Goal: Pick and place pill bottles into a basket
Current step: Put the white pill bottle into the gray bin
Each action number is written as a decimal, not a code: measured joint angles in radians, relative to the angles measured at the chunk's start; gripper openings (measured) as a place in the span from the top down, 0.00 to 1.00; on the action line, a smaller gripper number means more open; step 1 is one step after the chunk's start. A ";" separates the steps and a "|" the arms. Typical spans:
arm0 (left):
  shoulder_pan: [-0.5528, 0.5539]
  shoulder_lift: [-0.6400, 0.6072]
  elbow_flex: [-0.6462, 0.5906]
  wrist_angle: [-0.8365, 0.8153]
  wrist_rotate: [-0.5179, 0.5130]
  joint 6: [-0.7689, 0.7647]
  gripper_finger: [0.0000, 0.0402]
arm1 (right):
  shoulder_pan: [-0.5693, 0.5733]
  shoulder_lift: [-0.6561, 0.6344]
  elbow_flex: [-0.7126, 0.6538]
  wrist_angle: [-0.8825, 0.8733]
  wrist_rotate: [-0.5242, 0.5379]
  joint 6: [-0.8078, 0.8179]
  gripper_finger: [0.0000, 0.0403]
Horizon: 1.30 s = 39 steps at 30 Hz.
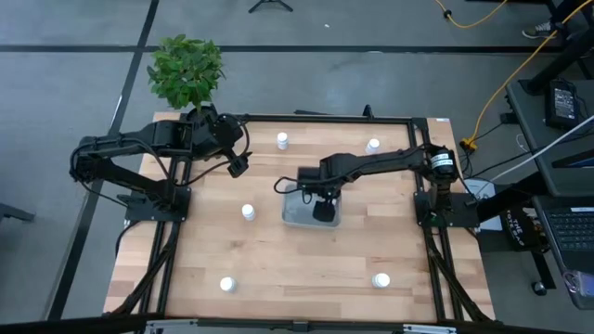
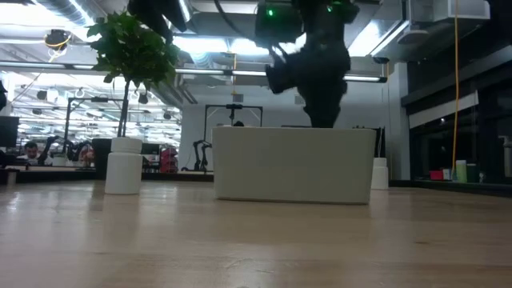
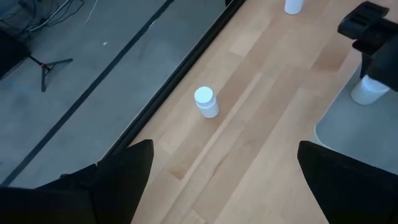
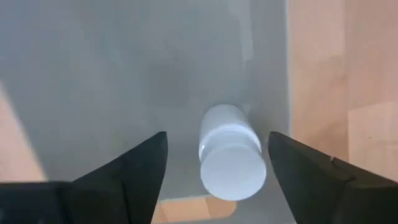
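Note:
The pale grey-blue basket (image 1: 299, 215) sits near the table's middle. My right gripper (image 1: 324, 200) hangs over it, open, its fingers (image 4: 134, 168) on either side of a white pill bottle (image 4: 231, 154) that stands on the basket's floor near a corner, apart from them. My left gripper (image 1: 238, 167) is open and empty above the table's far left part. Other bottles stand on the table at the far side (image 1: 282, 140) (image 1: 373, 146), left of the basket (image 1: 248, 211), and near the front (image 1: 226, 285) (image 1: 380, 280).
A green plant (image 1: 186, 70) stands beyond the table's far left corner. The black frame rails (image 1: 325, 119) run along the table's edges. Bare wood lies in front of the basket, between the two front bottles. In the low view the basket's wall (image 2: 292, 164) hides its inside.

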 joint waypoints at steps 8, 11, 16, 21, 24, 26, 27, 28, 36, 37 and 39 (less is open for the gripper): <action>0.000 0.000 0.000 0.000 -0.001 -0.001 0.03 | 0.002 0.000 0.170 -0.125 0.030 -0.003 0.28; 0.000 0.000 0.000 0.000 -0.001 -0.004 0.03 | 0.002 -0.013 0.216 -0.164 0.128 -0.040 0.28; 0.000 0.000 0.000 -0.002 -0.001 -0.005 0.03 | -0.041 -0.116 0.233 -0.147 0.295 -0.096 0.28; -0.005 0.000 0.000 -0.004 -0.001 -0.009 0.03 | -0.160 -0.273 0.168 -0.120 0.353 -0.126 0.28; -0.014 0.000 0.000 -0.004 -0.001 -0.009 0.03 | -0.271 -0.372 0.085 -0.055 0.359 -0.163 0.28; -0.015 0.000 0.000 -0.004 0.000 -0.011 0.03 | -0.347 -0.414 0.027 -0.030 0.339 -0.209 0.28; -0.014 0.000 0.000 -0.005 0.000 -0.017 0.03 | -0.393 -0.427 0.000 -0.028 0.323 -0.233 0.28; -0.014 0.000 0.000 -0.005 -0.001 -0.025 0.03 | -0.428 -0.431 -0.021 -0.029 0.313 -0.251 0.28; -0.012 0.000 0.000 -0.004 -0.035 -0.091 0.03 | -0.651 -0.426 -0.182 -0.034 0.242 -0.285 0.28; -0.011 0.000 0.000 -0.004 -0.036 -0.099 0.03 | -0.668 -0.426 -0.199 -0.023 0.240 -0.285 0.28; -0.011 0.000 0.000 -0.004 -0.035 -0.110 0.03 | -0.699 -0.426 -0.231 -0.008 0.239 -0.281 0.28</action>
